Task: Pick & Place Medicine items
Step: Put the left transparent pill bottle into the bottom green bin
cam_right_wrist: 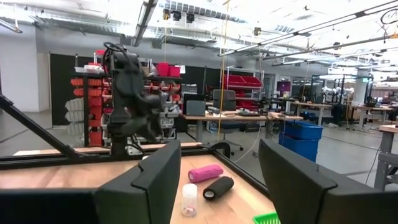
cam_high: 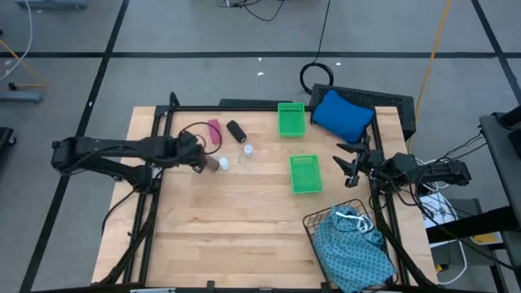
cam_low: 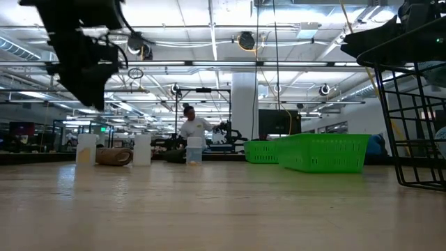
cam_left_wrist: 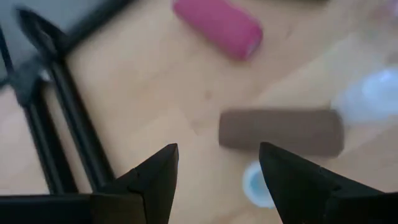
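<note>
The brown cylinder [cam_left_wrist: 281,129] lies flat on the table [cam_high: 244,228] left of centre, just ahead of the left gripper [cam_high: 198,162]. In the high view its long axis runs aslant, from back left to front right, one end toward the gripper. We see a white vial [cam_left_wrist: 256,183] just beside it, partly cut off by a finger in the left wrist view, and another blurred vial [cam_left_wrist: 373,96] near its far end. The pink cylinder [cam_high: 214,131] lies farther back, tilted; the black cylinder [cam_high: 236,131] sits beside it, also at a slant. A clear vial [cam_high: 247,151] stands between these and the brown one.

The left gripper hovers over the table with jaws apart, holding nothing. The right gripper [cam_high: 350,163] waits at the right edge, jaws apart and empty.

Around these: two green trays [cam_high: 306,174] right of centre, a blue cushion [cam_high: 342,115] at the back right, and a wire basket [cam_high: 338,220] with patterned cloth [cam_high: 354,252] at the front right. A black cable loop [cam_high: 195,130] curls near the pink cylinder.

In the low view the items look small and far off, and a person [cam_low: 191,125] shows in the room behind.
</note>
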